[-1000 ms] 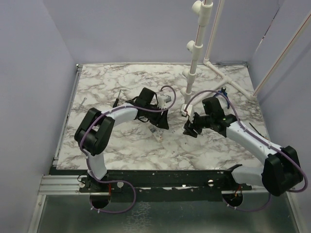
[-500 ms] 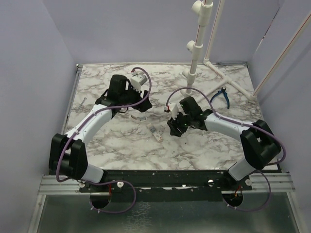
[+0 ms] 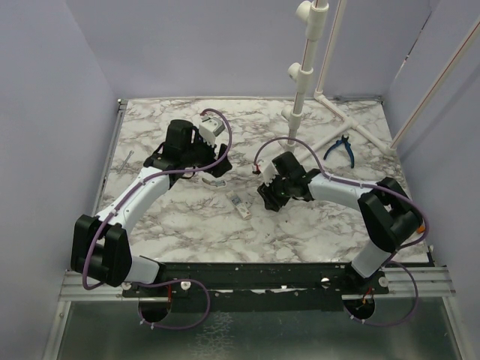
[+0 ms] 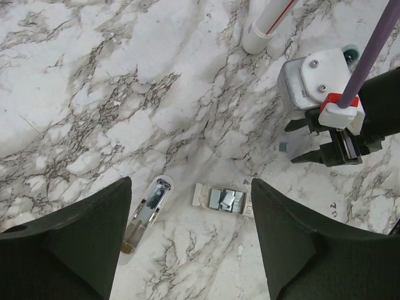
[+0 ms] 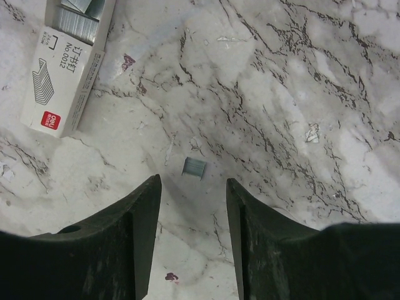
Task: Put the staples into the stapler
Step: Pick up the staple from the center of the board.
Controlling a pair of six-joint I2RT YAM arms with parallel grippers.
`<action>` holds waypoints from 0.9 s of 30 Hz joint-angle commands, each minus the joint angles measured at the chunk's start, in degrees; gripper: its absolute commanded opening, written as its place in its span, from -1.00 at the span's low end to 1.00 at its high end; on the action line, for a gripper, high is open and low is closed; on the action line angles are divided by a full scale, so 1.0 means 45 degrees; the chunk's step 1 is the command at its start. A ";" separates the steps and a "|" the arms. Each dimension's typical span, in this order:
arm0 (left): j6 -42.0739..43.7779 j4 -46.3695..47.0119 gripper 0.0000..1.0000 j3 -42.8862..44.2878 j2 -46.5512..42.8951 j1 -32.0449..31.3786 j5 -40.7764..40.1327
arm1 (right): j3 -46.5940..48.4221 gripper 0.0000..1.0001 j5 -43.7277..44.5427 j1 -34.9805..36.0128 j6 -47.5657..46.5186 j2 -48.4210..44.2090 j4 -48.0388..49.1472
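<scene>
Right end effector [image 5: 192, 184] is part spread and empty, hanging over a loose strip of staples [image 5: 194, 168]; the strip lies flat on the desk [image 5: 312, 75], just ahead of the gap between my fingertips and not touching either. The staple box [image 5: 62, 69] lies up and to the left, well apart from the strip, with more staples in its open end.

Left end effector [image 4: 190, 184] is spread wide and also empty. The stapler [image 4: 147, 211] lies on the desk below it, near my left finger, and looks open, channel up; the box [image 4: 200, 195] is just beside it.

Step in hand, as I read it, is the right picking up the strip. How I'd do it:
- nudge forward so the strip sits squarely between the pads; line the pads up with its long edges
- go down until the tips touch the desk; the strip is thin and flat, so a high close misses it
- close slowly and lightly; a hard squeeze may snap the glued strip or flip it out
- lift straight up, strip level
- left takes the stapler by its sides and keeps off the open channel; it's small and light and will likely skate on the marble if pushed
</scene>
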 commanded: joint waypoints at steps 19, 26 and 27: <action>0.0287 -0.0160 0.62 -0.0282 -0.0398 -0.0006 -0.0394 | 0.0317 -0.24 0.1355 0.0558 0.0442 0.0883 0.0059; 0.0267 -0.0175 0.63 -0.0207 -0.0442 -0.0006 -0.0410 | 0.0315 -0.40 0.1377 0.0558 0.0278 0.0943 -0.0089; 0.0256 -0.0167 0.63 -0.0206 -0.0446 -0.0006 -0.0419 | 0.0300 -0.41 0.1362 0.0558 0.0229 0.0914 -0.0120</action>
